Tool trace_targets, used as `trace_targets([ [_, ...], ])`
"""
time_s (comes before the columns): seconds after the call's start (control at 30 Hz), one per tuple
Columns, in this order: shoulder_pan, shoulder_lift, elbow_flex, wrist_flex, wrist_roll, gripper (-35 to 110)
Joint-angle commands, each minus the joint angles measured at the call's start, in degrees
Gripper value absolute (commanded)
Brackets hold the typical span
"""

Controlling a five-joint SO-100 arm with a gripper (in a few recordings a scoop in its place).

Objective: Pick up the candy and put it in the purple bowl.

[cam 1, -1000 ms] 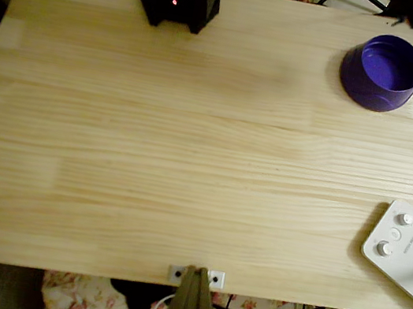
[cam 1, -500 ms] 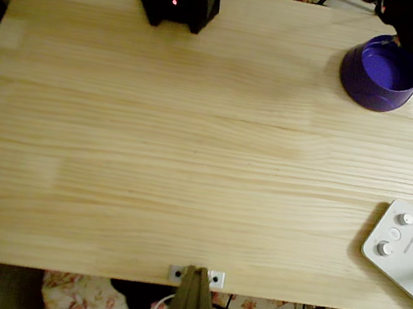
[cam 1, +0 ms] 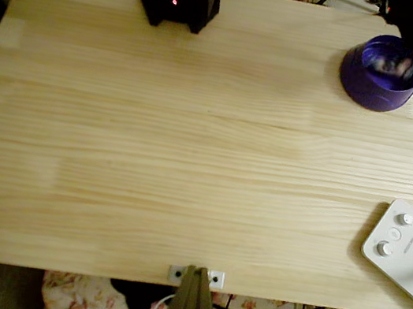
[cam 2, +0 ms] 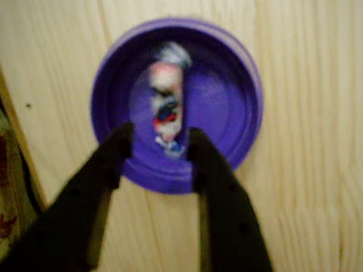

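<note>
purple and thick-walled, the round plastic bowl (cam 1: 382, 72) is sitting at the far right corner of the pale wooden table (cam 1: 191, 152) in the overhead view. the small wrapped candy (cam 2: 165, 108), pinkish-white with a dark middle mark and bluish twisted ends, is showing blurred inside the bowl. in the wrist view the black two-finger gripper (cam 2: 159, 148) is hanging over the bowl's near rim, its jaws standing apart and gripping nothing. a white device with knobs (cam 1: 406, 250) is lying near the table's right edge.
</note>
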Motion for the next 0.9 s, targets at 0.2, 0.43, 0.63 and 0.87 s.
trace_targets([
  [0.2, 0.2, 4.1, -5.2, 1.4, 1.2, 19],
  [0.43, 3.9, 7.4, -7.0, 5.4, 0.7, 19],
  [0.63, 7.4, 11.5, -7.6, 9.1, -1.8, 12],
  [0.87, 12.2, 18.5, -5.3, 13.0, -6.1, 6],
])
